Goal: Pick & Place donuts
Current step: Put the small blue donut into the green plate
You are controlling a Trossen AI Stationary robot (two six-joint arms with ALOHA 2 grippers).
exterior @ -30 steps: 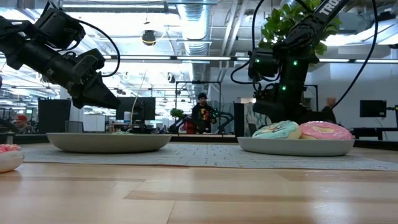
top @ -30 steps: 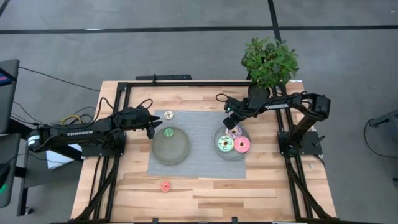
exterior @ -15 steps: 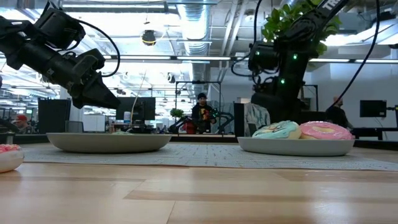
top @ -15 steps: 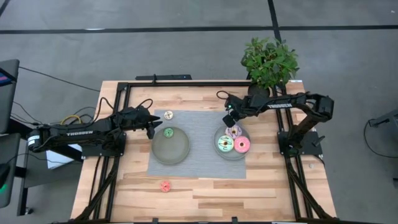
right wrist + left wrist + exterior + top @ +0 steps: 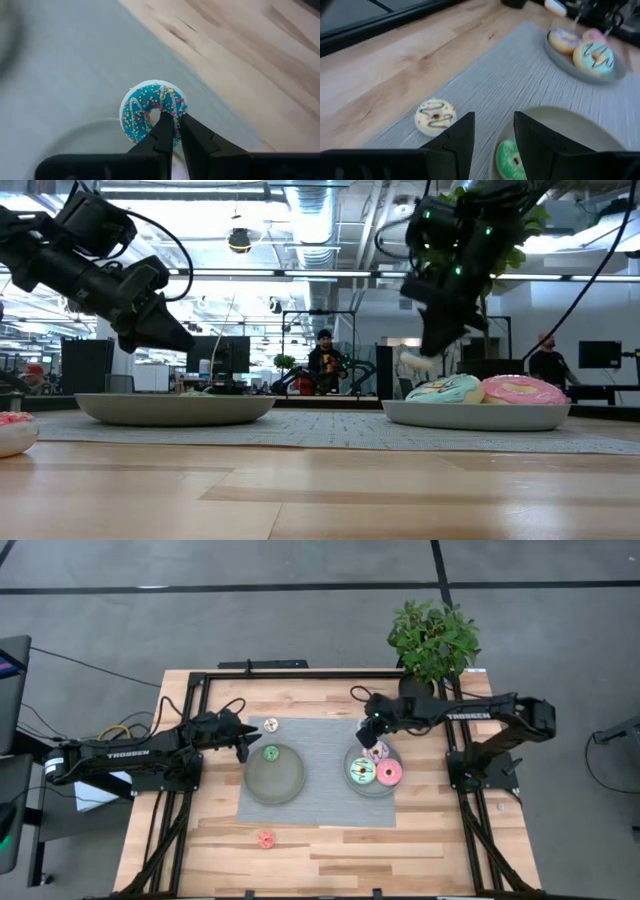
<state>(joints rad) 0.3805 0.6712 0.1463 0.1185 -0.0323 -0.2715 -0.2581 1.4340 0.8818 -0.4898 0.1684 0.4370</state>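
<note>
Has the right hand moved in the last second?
Yes. The right hand, shut on the blue donut, rose off the mat just behind the right plate, moving away from the plant.

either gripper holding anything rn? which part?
The right gripper is shut on the small blue donut, pinching its ring at the hole-side edge, lifted above the right plate. The left gripper holds nothing.

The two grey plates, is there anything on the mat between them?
Nothing: in the high view the strip of grey mat between the left plate and the right plate is bare.
</note>
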